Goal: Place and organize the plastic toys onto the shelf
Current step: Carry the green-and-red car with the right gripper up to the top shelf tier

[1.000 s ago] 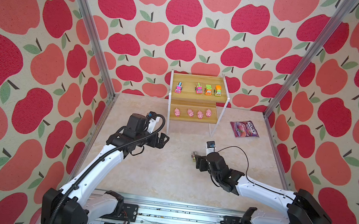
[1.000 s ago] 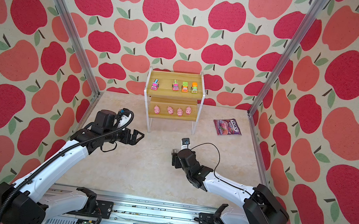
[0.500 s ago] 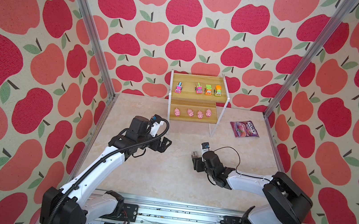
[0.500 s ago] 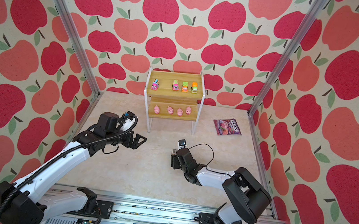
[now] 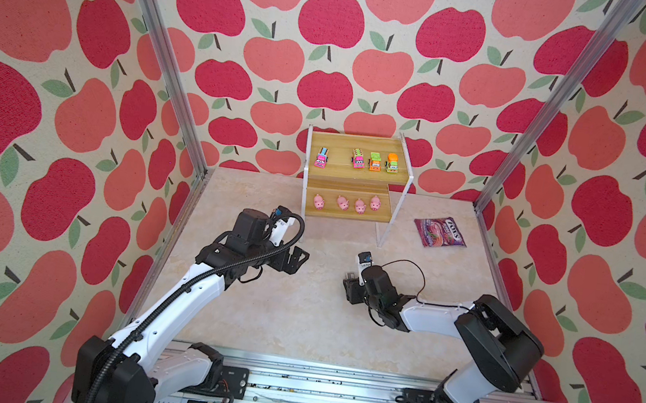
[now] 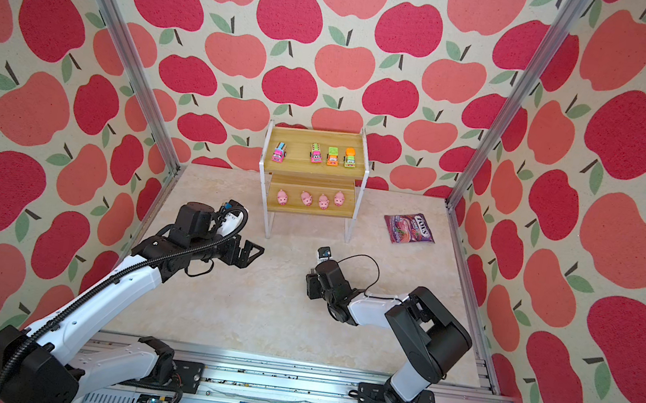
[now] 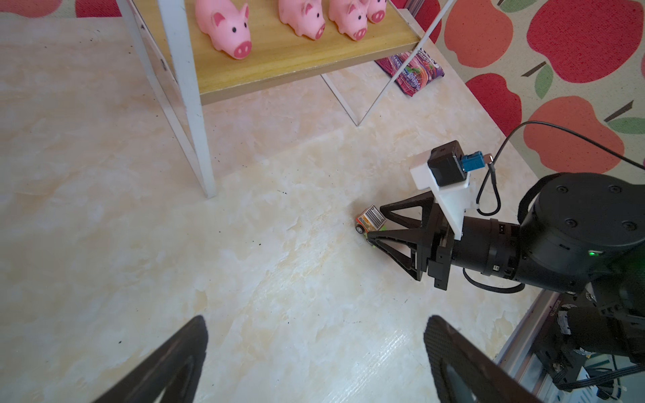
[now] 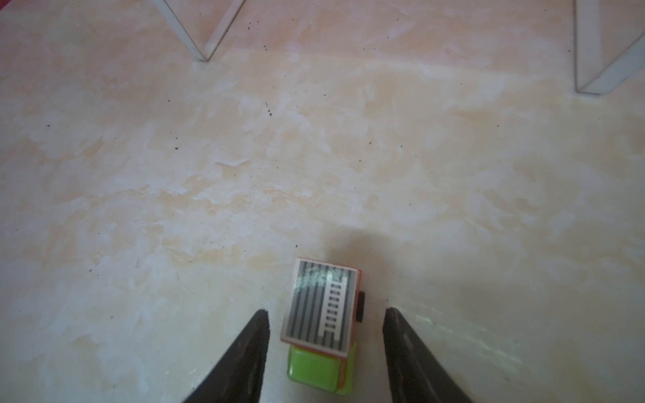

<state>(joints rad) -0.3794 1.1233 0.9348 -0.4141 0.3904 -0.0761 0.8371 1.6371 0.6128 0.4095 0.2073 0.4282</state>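
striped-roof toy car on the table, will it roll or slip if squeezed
Probably rolls: the small striped-roof orange toy car with green cab stands on black wheels on the smooth marble-look table. Its boxy plastic body looks stiff and light, likely slippery.

Both top views come out bright and even, with soft light and hardly any shadows on the bench (image 5: 297,325). The wide lens bows the frame posts (image 5: 157,35) near the edges, and the front rail (image 5: 334,369) catches some glare. The right wrist view is soft overall: the striped car (image 8: 323,307) looks a bit smeary, with a dim shadow behind it, and the fingers (image 8: 244,356) of the right end effector (image 8: 325,310) are blurred. The left wrist view is sharper; only the left end effector (image 7: 316,317) fingers (image 7: 167,363) go fuzzy.
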